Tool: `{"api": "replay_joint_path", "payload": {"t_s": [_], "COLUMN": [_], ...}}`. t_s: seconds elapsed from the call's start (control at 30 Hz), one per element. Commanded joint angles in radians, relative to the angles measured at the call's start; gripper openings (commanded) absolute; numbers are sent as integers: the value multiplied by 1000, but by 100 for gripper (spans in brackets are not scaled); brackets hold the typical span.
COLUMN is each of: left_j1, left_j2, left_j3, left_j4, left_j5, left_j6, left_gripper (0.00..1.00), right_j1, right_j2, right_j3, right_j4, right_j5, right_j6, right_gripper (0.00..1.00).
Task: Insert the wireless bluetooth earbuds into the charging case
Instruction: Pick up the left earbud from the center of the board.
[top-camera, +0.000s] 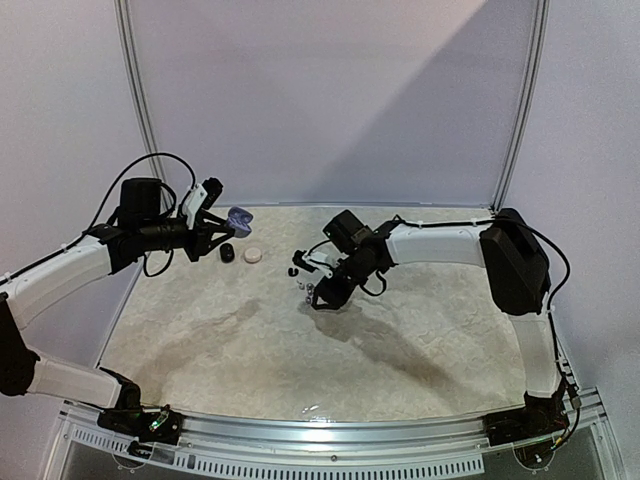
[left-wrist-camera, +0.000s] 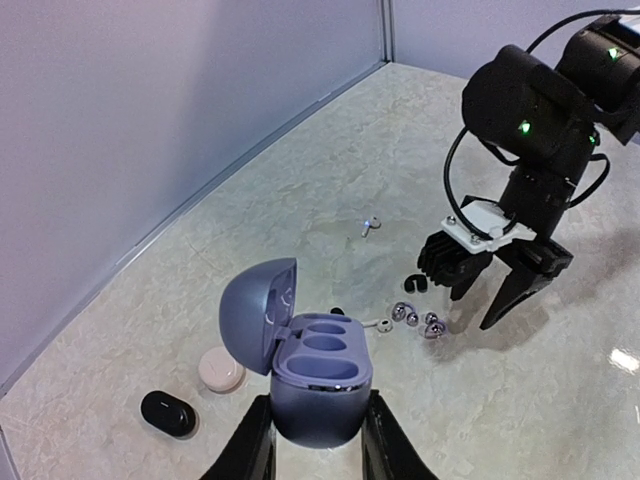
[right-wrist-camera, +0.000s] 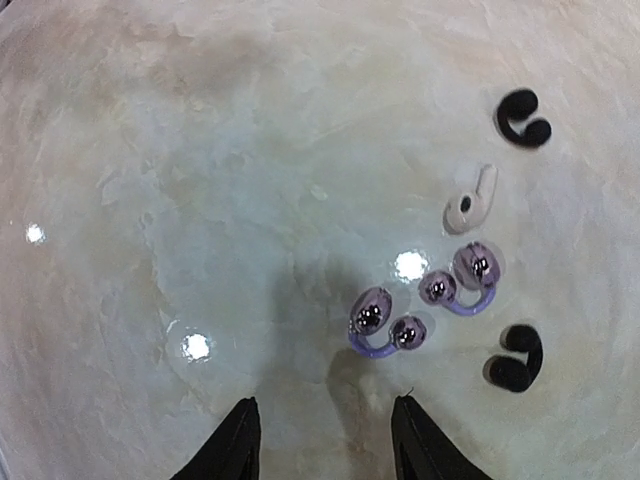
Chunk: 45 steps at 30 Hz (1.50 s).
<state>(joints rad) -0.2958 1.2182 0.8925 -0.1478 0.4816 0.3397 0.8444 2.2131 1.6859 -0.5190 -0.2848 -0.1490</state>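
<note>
The left gripper, at the bottom centre of the left wrist view, has its fingers clamped on the base of one lavender charging case. The case is held clear of the table; its lid is hinged open to the left and its three oval wells are empty.

On the table lie two closed cases, in the lower left of that view: a black case and a pale pinkish-white case, near each other but apart.

The right wrist view counts five earbuds in its right half, none in a case. Two shiny lavender clip-style earbuds, each two chrome beads joined by a curved band, lie just beside each other at centre right: the lower one and the upper one. Two black C-shaped earbuds lie at upper right and lower right. One white stemmed earbud lies between the upper black one and the lavender pair. In the left wrist view a sixth earbud, a second white stemmed earbud, lies apart near the middle.

The right gripper hangs over the table with its fingers apart, holding nothing, the lower lavender earbud just beyond the tips.
</note>
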Motion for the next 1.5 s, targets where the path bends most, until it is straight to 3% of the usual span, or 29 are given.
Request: {"api": "replay_joint_path", "payload": {"t_s": [0.0,0.23,0.7,1.07,1.33,1.47], "left_j1": [12,12,12,11,11,11], "left_j2": [-20,-21,12,18,14,13], "left_j3": [-9,-6,6,16,11,10], "left_j4": [-17,-34,-19,-24,-27,-26], "left_j5": [-3,-15,-11,-15,-15,-12], "left_j6": [18,24,21,29,32,30], "left_gripper": [0,0,0,0,0,0], "right_j1": [8,9,31,30,31,27], "right_j2": [4,86,176,185,156,126], "right_j3": [32,75,121,140,149,130], "right_j4": [67,72,43,9,-76,-97], "right_j5": [-36,30,124,138,122,20], "right_j6": [-286,-222,-172,-111,1,62], "right_gripper": [46,56,56,33,29,26]}}
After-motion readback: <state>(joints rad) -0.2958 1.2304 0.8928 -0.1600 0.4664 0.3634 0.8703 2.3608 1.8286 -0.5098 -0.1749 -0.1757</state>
